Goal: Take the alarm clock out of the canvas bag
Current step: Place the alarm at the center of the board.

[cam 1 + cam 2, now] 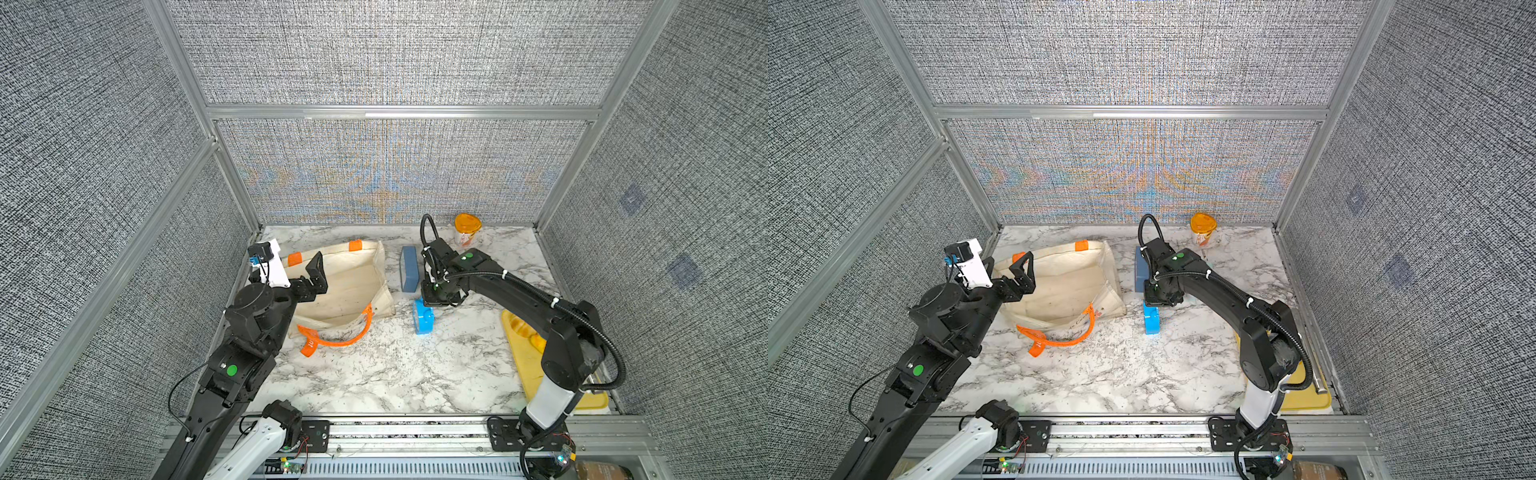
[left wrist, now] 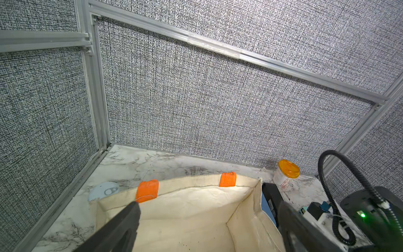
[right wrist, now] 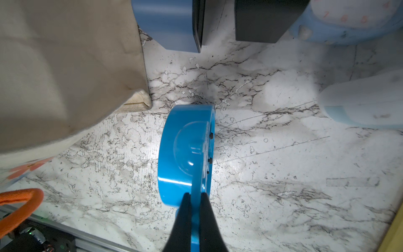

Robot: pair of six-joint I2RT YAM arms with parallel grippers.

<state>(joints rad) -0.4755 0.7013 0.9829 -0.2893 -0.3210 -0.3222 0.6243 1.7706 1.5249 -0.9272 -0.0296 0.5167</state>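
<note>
The cream canvas bag (image 1: 353,286) (image 1: 1067,286) lies open on the left of the marble table, with one orange handle (image 1: 338,341) trailing toward the front. The bright blue alarm clock (image 3: 185,148) (image 1: 423,319) (image 1: 1151,320) is outside the bag, just right of its near corner, low over the tabletop. My right gripper (image 3: 195,197) (image 1: 434,300) is shut on a thin blue part of the clock. My left gripper (image 2: 207,207) (image 1: 319,272) (image 1: 1026,272) hangs open over the bag's mouth. In the left wrist view the inside of the bag (image 2: 196,218) shows only bare fabric.
A dark blue box (image 1: 409,268) stands between bag and right arm. An orange-lidded cup (image 1: 467,229) sits at the back and a yellow tray (image 1: 530,374) at the right edge. A pale blue round clock (image 3: 349,24) is near the right gripper. A pale round lid (image 2: 103,191) lies behind the bag.
</note>
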